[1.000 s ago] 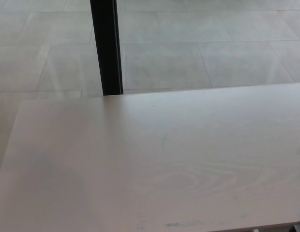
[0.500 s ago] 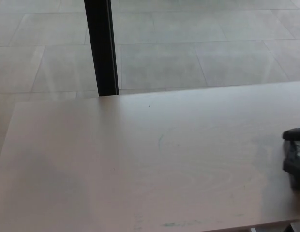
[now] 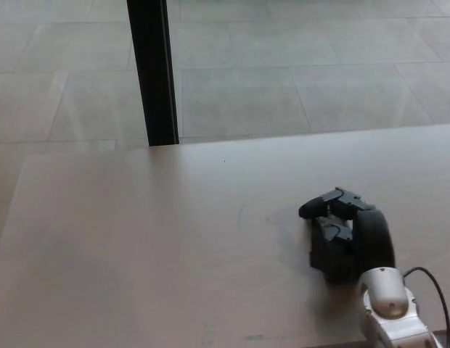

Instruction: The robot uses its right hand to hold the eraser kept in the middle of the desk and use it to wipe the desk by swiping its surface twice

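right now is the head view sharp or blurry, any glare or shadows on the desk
Head view: soft and slightly hazy overall, low contrast; the right hand is dark and its fingers hard to separate. The desk carries a faint sheen, no harsh glare. A weak shadow sits beside the hand. The black post reads crisp by comparison.

The bench (image 3: 138, 254) fills the near half of the view, with the tiled floor (image 3: 283, 72) beyond it. A post (image 3: 154, 72) stands upright behind its far edge, toward the left. The right hand (image 3: 345, 235) rests on the bench right of centre (its wrist toward the near edge).
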Robot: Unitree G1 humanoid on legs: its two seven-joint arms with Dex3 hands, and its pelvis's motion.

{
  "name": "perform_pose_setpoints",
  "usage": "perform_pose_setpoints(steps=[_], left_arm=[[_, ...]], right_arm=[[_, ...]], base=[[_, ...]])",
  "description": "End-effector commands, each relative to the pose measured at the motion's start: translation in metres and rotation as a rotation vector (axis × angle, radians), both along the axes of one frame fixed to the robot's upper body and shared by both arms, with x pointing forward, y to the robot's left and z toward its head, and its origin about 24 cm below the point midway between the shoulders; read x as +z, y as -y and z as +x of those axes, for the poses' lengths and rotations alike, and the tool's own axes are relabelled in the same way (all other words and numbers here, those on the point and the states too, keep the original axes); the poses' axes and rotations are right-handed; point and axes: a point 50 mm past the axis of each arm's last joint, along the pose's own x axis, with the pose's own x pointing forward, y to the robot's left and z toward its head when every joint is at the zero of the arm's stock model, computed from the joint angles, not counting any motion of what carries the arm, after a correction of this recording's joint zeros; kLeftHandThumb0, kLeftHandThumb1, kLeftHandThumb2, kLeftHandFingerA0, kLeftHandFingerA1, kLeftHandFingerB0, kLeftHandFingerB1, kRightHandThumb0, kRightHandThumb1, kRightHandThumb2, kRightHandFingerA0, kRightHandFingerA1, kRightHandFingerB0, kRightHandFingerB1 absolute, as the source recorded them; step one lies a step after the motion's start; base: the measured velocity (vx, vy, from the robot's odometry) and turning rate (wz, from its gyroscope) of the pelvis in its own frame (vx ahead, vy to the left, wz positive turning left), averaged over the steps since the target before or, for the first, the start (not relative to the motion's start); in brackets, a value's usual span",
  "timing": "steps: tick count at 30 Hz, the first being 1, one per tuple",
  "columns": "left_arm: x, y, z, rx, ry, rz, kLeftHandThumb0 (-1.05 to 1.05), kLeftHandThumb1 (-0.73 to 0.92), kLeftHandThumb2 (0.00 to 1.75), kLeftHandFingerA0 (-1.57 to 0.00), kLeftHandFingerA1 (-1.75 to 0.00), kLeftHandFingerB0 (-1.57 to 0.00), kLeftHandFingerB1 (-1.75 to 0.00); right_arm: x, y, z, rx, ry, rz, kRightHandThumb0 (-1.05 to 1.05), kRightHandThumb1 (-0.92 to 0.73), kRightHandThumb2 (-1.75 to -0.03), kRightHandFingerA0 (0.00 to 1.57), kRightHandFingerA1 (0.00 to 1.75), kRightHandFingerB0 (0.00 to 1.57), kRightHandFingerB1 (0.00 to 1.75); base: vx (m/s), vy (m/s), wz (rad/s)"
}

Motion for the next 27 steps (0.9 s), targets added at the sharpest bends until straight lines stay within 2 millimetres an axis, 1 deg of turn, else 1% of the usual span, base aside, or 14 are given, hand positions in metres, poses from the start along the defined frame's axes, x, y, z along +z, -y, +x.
perform_pose_setpoints(steps=[1, 4, 5, 9, 10, 11, 12, 19, 21, 22, 24, 25, 26, 27], left_arm=[[0.006, -0.008, 0.001, 0.007, -0.011, 0.038, -0.67, 0.64, 1.1, -0.39, -0.76, -0.34, -0.66], [0.005, -0.008, 0.001, -0.001, -0.006, 0.034, -0.7, 0.64, 1.1, -0.35, -0.74, -0.33, -0.66], [0.005, -0.008, 0.001, 0.011, 0.01, 0.018, -0.7, 0.63, 1.09, -0.36, -0.75, -0.33, -0.66], [0.007, -0.008, 0.002, 0.0, 0.003, 0.035, -0.66, 0.64, 1.09, -0.4, -0.76, -0.31, -0.65], [0.007, -0.008, 0.002, 0.001, 0.003, 0.035, -0.71, 0.87, 0.66, -0.32, -0.84, -0.33, -0.64], [0.007, -0.008, 0.002, 0.003, 0.003, 0.035, -0.71, 0.87, 0.66, -0.32, -0.84, -0.33, -0.64], [0.007, -0.008, 0.001, -0.002, 0.008, 0.033, -0.69, 0.64, 1.1, -0.36, -0.75, -0.34, -0.66], [0.008, -0.007, 0.004, 0.01, 0.006, 0.031, -0.68, 0.65, 1.1, -0.37, -0.75, -0.34, -0.66], [0.008, -0.007, 0.004, 0.011, 0.006, 0.028, -0.68, 0.65, 1.1, -0.37, -0.75, -0.35, -0.67], [0.008, -0.007, 0.004, 0.022, 0.012, 0.018, -0.7, 0.88, 0.65, -0.28, -0.82, -0.34, -0.65], [0.008, -0.006, 0.005, 0.012, 0.003, 0.028, -0.71, 0.88, 0.65, -0.28, -0.81, -0.35, -0.65], [0.009, -0.006, 0.007, 0.015, 0.015, 0.025, -0.68, 0.64, 1.1, -0.35, -0.73, -0.34, -0.66], [0.009, -0.005, 0.007, 0.011, 0.015, 0.029, -0.68, 0.64, 1.1, -0.35, -0.73, -0.34, -0.66], [0.01, -0.005, 0.007, 0.008, 0.018, 0.03, -0.67, 0.66, 1.11, -0.37, -0.75, -0.3, -0.64]], right_arm=[[-0.045, -0.019, -0.031, 0.095, -0.238, -0.041, -0.2, -0.58, -1.1, 0.93, 1.75, 0.76, 1.58], [-0.048, -0.03, -0.038, 0.151, -0.245, -0.065, -0.21, -0.55, -1.16, 0.95, 1.75, 0.79, 1.56], [-0.05, -0.035, -0.043, 0.214, -0.221, -0.111, -0.22, -0.5, -1.25, 0.94, 1.75, 0.79, 1.57], [-0.052, -0.042, -0.049, 0.252, -0.22, -0.121, -0.22, -0.54, -1.18, 0.92, 1.75, 0.77, 1.57], [-0.053, -0.043, -0.05, 0.258, -0.217, -0.127, -0.23, -0.58, -1.12, 0.92, 1.75, 0.76, 1.56], [-0.053, -0.043, -0.051, 0.267, -0.212, -0.135, -0.23, -0.58, -1.12, 0.92, 1.75, 0.76, 1.56], [-0.054, -0.045, -0.054, 0.275, -0.221, -0.127, -0.22, -0.57, -1.15, 0.92, 1.75, 0.75, 1.57], [-0.057, -0.043, -0.061, 0.343, -0.197, -0.163, -0.22, -0.56, -1.18, 0.92, 1.75, 0.73, 1.61], [-0.055, -0.035, -0.055, 0.318, -0.214, -0.197, -0.21, -0.59, -1.13, 0.86, 1.75, 0.7, 1.61], [-0.053, -0.03, -0.051, 0.313, -0.205, -0.224, -0.21, -0.6, -1.11, 0.86, 1.75, 0.69, 1.59], [-0.05, -0.022, -0.048, 0.283, -0.212, -0.222, -0.2, -0.59, -1.07, 0.83, 1.75, 0.68, 1.6], [-0.046, -0.009, -0.04, 0.258, -0.188, -0.243, -0.18, -0.6, -1.06, 0.84, 1.75, 0.73, 1.58], [-0.045, -0.003, -0.038, 0.25, -0.182, -0.265, -0.18, -0.6, -1.06, 0.84, 1.75, 0.73, 1.58], [-0.038, 0.022, -0.028, 0.172, -0.178, -0.3, -0.21, -0.62, -0.91, 0.83, 1.75, 0.69, 1.61]], base=[[0.0, 0.0, 0.0], [0.0, 0.0, 0.0], [0.0, 0.0, 0.0], [0.0, 0.0, 0.0], [0.0, 0.0, 0.0], [0.0, 0.0, 0.0], [0.0, 0.0, 0.0], [0.0, 0.0, 0.0], [0.0, 0.0, 0.0], [0.0, 0.0, 0.0], [0.0, 0.0, 0.0], [0.0, 0.0, 0.0], [0.0, 0.0, 0.0], [0.0, 0.0, 0.0]])
